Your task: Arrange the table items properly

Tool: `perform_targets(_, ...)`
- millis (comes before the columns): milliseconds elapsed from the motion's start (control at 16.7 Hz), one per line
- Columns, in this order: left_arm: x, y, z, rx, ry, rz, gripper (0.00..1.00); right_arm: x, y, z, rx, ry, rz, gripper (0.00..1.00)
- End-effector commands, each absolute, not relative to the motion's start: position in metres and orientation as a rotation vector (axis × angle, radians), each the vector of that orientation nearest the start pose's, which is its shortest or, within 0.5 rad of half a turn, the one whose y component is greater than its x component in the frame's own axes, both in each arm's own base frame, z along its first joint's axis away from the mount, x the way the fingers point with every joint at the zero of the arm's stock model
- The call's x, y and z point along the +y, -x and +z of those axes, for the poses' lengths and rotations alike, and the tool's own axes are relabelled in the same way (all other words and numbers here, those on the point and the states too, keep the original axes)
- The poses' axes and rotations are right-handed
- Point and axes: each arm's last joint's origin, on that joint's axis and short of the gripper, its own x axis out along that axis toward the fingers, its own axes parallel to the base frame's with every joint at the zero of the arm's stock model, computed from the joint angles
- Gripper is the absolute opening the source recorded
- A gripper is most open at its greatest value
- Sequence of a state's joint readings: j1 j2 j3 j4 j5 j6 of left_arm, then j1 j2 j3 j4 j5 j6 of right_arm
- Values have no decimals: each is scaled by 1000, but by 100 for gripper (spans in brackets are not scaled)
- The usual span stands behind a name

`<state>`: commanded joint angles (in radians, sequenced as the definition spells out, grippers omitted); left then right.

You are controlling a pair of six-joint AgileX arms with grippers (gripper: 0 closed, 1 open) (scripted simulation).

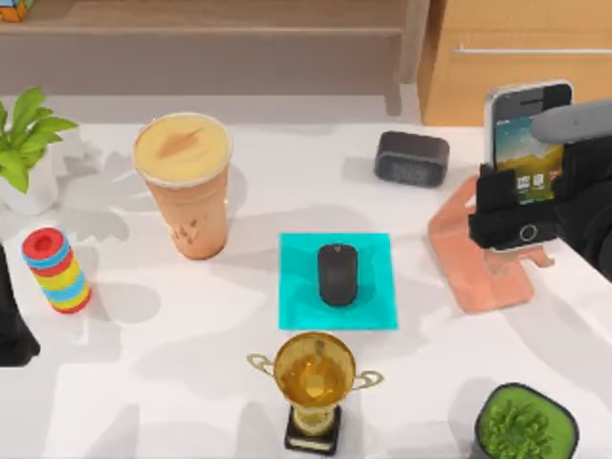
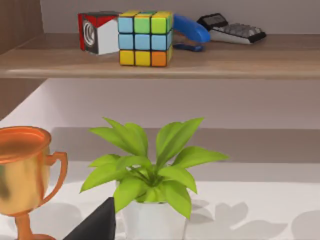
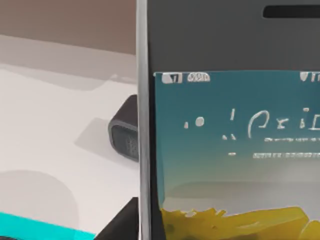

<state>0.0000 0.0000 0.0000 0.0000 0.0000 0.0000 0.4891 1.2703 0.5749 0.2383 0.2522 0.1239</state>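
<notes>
- The right end effector gripped the smartphone at its lower part, above the pink stand.
- The phone stood upright, long axis vertical, screen facing the mouse.
- The mouse lay left of the stand on a teal mat, long axis front to back.
- The orange cup stood upright farther left of the stand.
- The left arm sat parked at the surface's left edge; its end effector's state could not be told.

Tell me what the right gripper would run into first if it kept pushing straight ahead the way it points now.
Little room: the right gripper is already closed on the smartphone, over the pink stand. Further along, probably the small dark clock, though depth is unclear.
</notes>
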Motion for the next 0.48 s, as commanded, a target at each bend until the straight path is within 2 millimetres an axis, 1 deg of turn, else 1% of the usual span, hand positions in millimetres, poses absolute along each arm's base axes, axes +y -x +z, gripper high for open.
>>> perform_targets(240,-1,-106,160,0,0,0,100,117,-235,198,437,54,213,98)
perform_targets(300,-1,-106,160,0,0,0,100,117,-235,198,437,54,213,100)
perform_targets(480,-1,-106,160,0,0,0,100,117,-235,198,437,54,213,100)
